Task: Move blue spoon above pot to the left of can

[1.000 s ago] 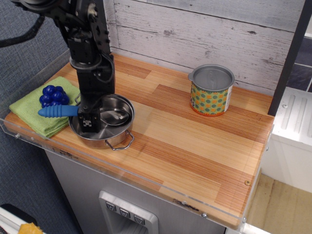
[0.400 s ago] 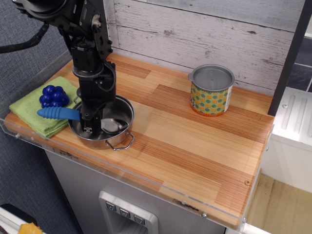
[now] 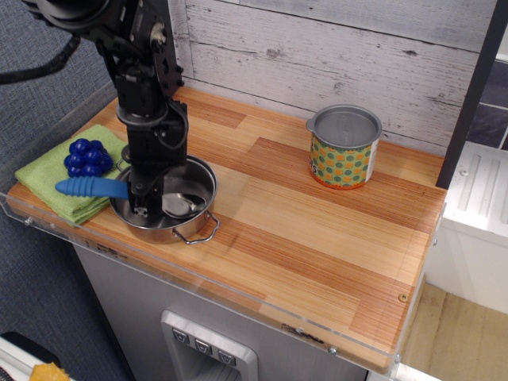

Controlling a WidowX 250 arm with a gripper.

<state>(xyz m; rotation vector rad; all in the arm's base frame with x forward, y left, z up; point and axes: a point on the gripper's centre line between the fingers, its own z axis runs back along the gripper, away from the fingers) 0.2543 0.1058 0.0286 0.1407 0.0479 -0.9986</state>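
Observation:
The blue spoon (image 3: 86,187) lies across the left rim of the steel pot (image 3: 205,190). Its ribbed blue handle sticks out to the left over the green cloth, and its metal bowl sits inside the pot. My gripper (image 3: 143,206) points down into the left part of the pot and is closed around the spoon's neck, where the handle meets the bowl. The fingertips are in plain view inside the pot. The can (image 3: 344,148), with its orange and green dots, stands far to the right near the back wall.
A green cloth (image 3: 44,176) lies at the table's left end with a dark blue grape cluster (image 3: 86,155) on it. A clear plastic lip runs along the table's front and left edges. A white plank wall stands behind.
The gripper has shifted only very slightly and stayed at the same height in the pot. The spoon moved with it, so its handle now reaches a little further left over the cloth.

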